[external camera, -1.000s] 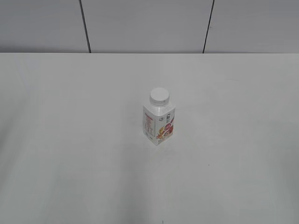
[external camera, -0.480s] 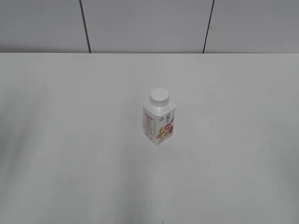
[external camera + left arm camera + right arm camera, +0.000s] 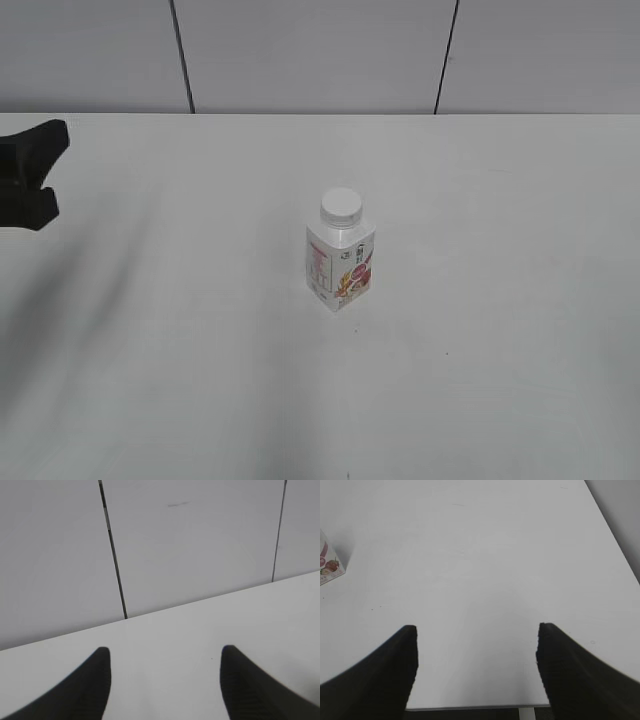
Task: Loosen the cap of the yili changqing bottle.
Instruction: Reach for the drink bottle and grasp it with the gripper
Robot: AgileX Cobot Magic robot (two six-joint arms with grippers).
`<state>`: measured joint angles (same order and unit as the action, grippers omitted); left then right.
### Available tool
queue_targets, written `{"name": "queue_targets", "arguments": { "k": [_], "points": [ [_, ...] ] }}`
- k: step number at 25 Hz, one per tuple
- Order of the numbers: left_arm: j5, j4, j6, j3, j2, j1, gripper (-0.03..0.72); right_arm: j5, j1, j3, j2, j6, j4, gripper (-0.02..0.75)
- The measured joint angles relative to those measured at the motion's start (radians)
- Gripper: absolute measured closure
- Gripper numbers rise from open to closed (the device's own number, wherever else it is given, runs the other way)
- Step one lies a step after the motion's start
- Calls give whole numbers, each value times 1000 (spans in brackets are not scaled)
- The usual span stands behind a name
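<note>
**Left gripper enters at the table's edge; bottle untouched**

The one change from the earlier exterior pictures is on the far left: the black two-fingered left gripper [image 3: 28,175] now pokes into view at the left edge, over the white table [image 3: 480,380], where half a second ago there was only bare tabletop. Its two dark fingers stand spread with a clear gap between them, and nothing sits in that gap. The left wrist view agrees: the left gripper [image 3: 165,680] shows both fingertips well apart over plain white table, facing the grey panelled wall [image 3: 200,545] with its dark vertical seams.

The small squarish white plastic yili changqing bottle [image 3: 340,265], with its red, pink and orange fruit label, stands upright near the middle of the table, exactly where it stood in the earlier frames. The small round white plastic screw cap [image 3: 341,206] sits on its neck, flat top up, looking the same as before. The left gripper is well apart from the bottle, far off to its left.

The right gripper does not appear in the exterior view. In the right wrist view, the right gripper [image 3: 476,670] shows two black fingers spread wide with nothing between them, above the near edge of the table. A corner of the bottle [image 3: 327,562], with a bit of its fruit label, shows at that view's left edge, well apart from the fingers.
</note>
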<state>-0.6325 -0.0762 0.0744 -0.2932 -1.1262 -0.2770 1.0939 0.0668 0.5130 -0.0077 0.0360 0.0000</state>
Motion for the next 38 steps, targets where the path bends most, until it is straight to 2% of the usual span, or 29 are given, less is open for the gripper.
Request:
{"name": "queue_targets", "arguments": {
  "k": [4,10,15,23,31,38],
  "points": [
    [-131,-4,0,0,-135,0,256,0,0,0,0,0,0,156],
    [-367,-100,-2,-1,-351,0,256,0,0,0,0,0,0,156],
    [-429,-150,-74,-1,-490,0,247,0,0,0,0,0,0,156],
    [-514,-366,-139,-15,-610,0,117,0,0,0,0,0,0,156],
    [-570,-652,-188,-73,-764,0,101,0,0,0,0,0,0,156],
    [-560,-793,-246,-190,-855,0,99,0,0,0,0,0,0,156]
  ]
}}
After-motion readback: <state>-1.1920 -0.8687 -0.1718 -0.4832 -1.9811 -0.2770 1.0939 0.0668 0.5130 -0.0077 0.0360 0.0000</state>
